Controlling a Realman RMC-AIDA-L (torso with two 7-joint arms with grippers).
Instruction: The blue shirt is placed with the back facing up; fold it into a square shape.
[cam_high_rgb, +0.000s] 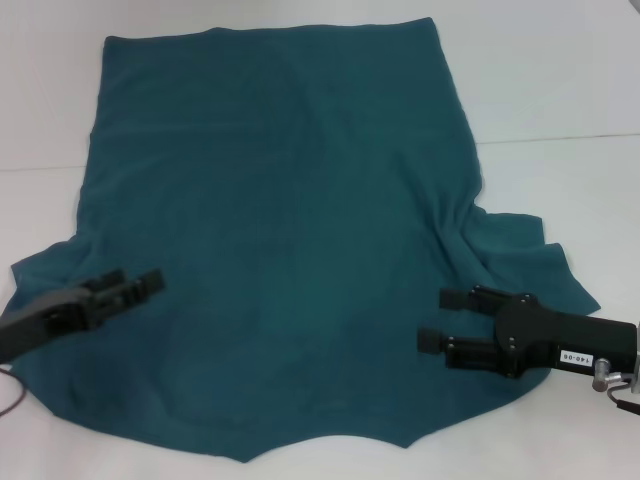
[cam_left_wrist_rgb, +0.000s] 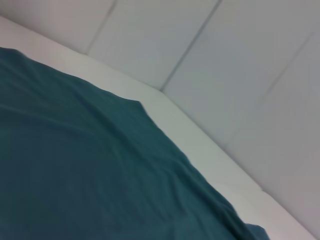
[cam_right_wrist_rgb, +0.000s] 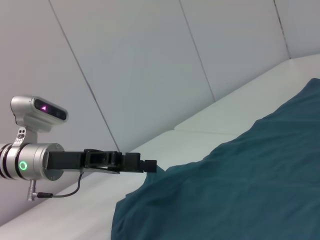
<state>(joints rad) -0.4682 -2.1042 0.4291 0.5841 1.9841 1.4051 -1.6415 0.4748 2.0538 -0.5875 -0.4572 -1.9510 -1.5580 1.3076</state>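
Lying limp across the white desk (cam_high_rgb: 560, 100), the blue shirt (cam_high_rgb: 290, 250) looks soft, best pinched at its near sleeves, where left gripper (cam_high_rgb: 135, 285) and right gripper (cam_high_rgb: 440, 318) hover open, empty.

A white label (cam_high_rgb: 573, 357) on the right arm reads roughly "140-08"; nothing else legible.

The head view looks forward and down from the near edge of the worktop (cam_high_rgb: 560, 90), taking in most of the blue shirt (cam_high_rgb: 290, 260) and both grippers. The left wrist view sits low and close over the cloth, apparently facing a far corner. The right wrist view looks across the worktop at the left gripper (cam_right_wrist_rgb: 150, 166). All 3 views share the shirt.
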